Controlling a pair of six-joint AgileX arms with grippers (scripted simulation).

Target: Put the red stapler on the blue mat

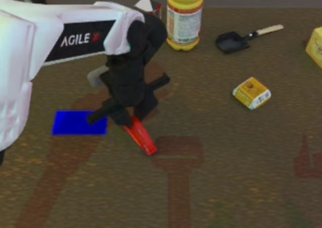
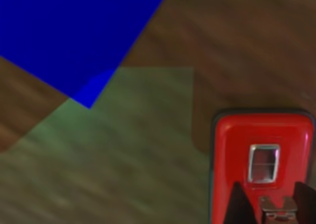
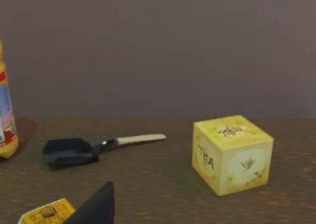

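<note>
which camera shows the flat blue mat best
The top view: the flat blue rectangular mat lies whole at table left, beside the left gripper. The left wrist view shows only one corner of it; the right wrist view shows none.

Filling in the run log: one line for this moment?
left pincer: at red stapler | stapler: right of blue mat, not on it | right arm: out of top view

A bright red wedge-shaped stapler (image 1: 141,136) carries a small white mark. The flat rectangular mat (image 1: 79,123) is plain vivid blue.
</note>
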